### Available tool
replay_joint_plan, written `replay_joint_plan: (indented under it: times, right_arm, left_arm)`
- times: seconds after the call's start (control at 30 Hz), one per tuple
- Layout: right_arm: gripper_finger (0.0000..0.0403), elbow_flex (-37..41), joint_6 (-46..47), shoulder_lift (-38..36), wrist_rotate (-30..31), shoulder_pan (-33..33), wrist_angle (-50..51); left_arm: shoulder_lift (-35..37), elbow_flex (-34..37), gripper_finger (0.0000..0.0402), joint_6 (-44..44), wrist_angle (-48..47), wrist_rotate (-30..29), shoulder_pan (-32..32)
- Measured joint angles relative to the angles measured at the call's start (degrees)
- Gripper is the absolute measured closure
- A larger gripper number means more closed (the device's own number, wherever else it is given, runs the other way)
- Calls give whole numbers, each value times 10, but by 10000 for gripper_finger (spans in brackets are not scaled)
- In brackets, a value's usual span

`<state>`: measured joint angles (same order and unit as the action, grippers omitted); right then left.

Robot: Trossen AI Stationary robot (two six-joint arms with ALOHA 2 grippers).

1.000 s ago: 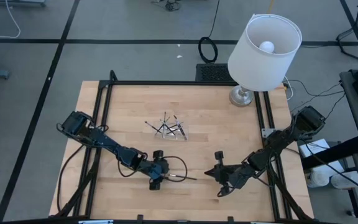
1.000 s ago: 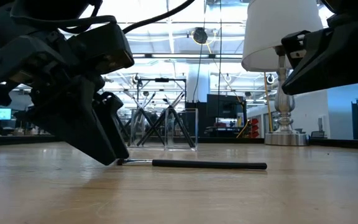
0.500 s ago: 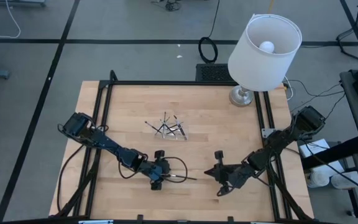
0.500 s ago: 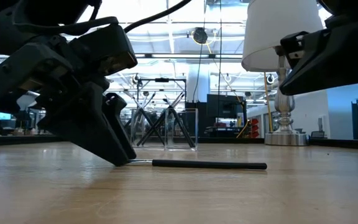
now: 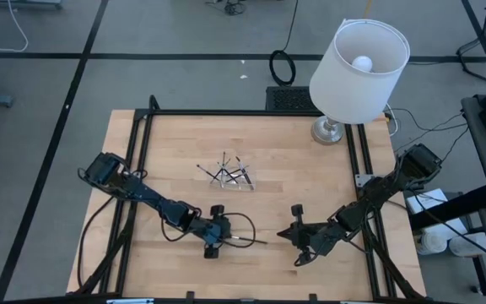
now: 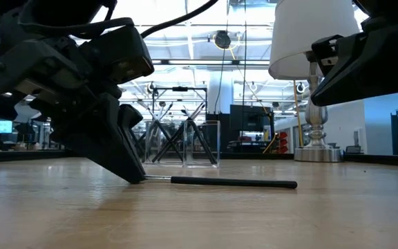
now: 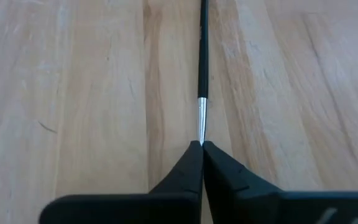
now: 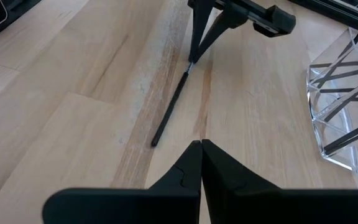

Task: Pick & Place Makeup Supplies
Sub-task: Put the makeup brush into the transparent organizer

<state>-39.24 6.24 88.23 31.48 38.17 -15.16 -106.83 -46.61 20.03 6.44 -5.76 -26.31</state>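
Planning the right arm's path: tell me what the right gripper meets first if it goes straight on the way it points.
Most likely the near tip of the black stick lying on the table, then the left gripper pinching its far silver end. The right gripper is shut; depth is uncertain.

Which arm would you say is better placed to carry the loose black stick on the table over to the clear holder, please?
The left. The left gripper is already shut on the silvery end of the loose stick, which lies flat on the table. The right gripper is shut on nothing, short of the stick's far end. The clear holder stands beyond both.
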Motion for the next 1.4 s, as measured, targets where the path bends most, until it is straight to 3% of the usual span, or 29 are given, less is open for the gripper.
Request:
replay_joint_plan:
  times: [0.23, 0.8, 1.03, 1.4]
  right_arm:
    - [403, 0, 1, 0, 0, 0, 0]
    - [403, 0, 2, 0, 0, 1, -4]
    - [403, 0, 2, 0, 0, 0, -9]
    - [403, 0, 1, 0, 0, -7, -12]
  left_arm:
    - [-3, -57, 399, -50, -79, -35, -14]
    - [-3, -463, 401, -114, -696, -253, -54]
    - [-3, -590, 401, -110, -967, -324, -42]
    - [6, -619, 401, -307, -964, -385, 26]
